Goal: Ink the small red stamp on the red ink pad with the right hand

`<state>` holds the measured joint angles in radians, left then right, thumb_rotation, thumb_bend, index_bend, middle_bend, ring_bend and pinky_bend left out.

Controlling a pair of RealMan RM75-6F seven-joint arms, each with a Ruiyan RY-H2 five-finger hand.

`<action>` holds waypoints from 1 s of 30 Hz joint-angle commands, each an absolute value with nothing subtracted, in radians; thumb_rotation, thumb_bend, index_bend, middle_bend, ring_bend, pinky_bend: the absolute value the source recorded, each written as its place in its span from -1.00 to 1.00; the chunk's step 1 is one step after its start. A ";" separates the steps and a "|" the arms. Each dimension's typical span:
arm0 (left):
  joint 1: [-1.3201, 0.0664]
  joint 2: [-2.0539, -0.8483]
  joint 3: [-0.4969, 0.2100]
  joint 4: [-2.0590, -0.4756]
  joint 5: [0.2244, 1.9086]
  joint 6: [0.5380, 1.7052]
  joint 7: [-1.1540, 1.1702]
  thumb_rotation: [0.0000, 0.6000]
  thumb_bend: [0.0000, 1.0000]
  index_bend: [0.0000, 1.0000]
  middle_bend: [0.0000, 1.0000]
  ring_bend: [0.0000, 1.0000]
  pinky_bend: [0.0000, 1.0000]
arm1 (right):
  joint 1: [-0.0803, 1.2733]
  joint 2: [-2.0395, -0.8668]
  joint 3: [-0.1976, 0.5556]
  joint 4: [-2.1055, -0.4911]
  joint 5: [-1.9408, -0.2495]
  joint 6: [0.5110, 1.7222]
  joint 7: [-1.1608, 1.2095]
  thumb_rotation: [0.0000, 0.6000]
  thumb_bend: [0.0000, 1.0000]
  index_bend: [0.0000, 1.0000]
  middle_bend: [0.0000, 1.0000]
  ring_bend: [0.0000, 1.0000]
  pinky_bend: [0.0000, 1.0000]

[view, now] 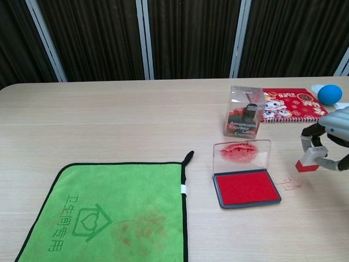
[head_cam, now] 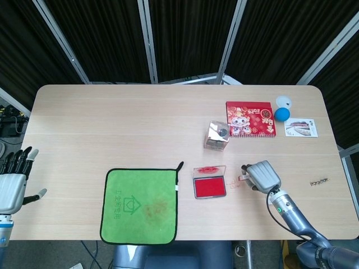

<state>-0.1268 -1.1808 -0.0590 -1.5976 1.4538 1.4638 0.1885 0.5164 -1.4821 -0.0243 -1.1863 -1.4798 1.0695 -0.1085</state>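
Observation:
The red ink pad lies open near the table's front, its clear lid standing upright and smeared with red. My right hand is to the right of the pad. It pinches the small red stamp, white-bodied with a red base, just above the tabletop. Faint red stamp marks show on the wood between pad and stamp. My left hand hangs off the table's left edge, fingers spread and holding nothing.
A green cloth lies left of the pad. Behind the pad stands a clear box, with a red booklet, blue ball and card beyond. A small tag and metal bit lie right.

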 commanded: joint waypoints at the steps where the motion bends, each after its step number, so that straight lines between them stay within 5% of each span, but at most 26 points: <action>1: -0.127 -1.181 -0.059 -1.598 1.453 1.464 0.188 1.00 -1.00 -1.00 -1.00 -1.00 -1.00 | 0.507 -1.503 -0.031 -1.158 -1.480 1.061 -0.089 1.00 -0.03 0.00 0.16 0.72 1.00; 8: -0.126 -1.177 -0.061 -1.598 1.450 1.464 0.182 1.00 -1.00 -1.00 -1.00 -1.00 -1.00 | 0.498 -1.530 -0.035 -1.117 -1.483 1.053 -0.076 1.00 -0.13 -0.01 0.15 0.72 1.00; 19: -0.124 -1.173 -0.061 -1.601 1.452 1.468 0.176 1.00 -1.00 -1.00 -1.00 -1.00 -1.00 | 0.492 -1.539 -0.044 -1.094 -1.498 1.035 -0.026 1.00 -0.57 -0.21 -0.09 0.72 1.00; 30: -0.123 -1.172 -0.062 -1.603 1.454 1.471 0.174 1.00 -1.00 -1.00 -1.00 -1.00 -1.00 | 0.482 -1.529 -0.039 -1.099 -1.518 1.069 -0.015 1.00 -0.64 -0.32 -0.18 0.72 1.00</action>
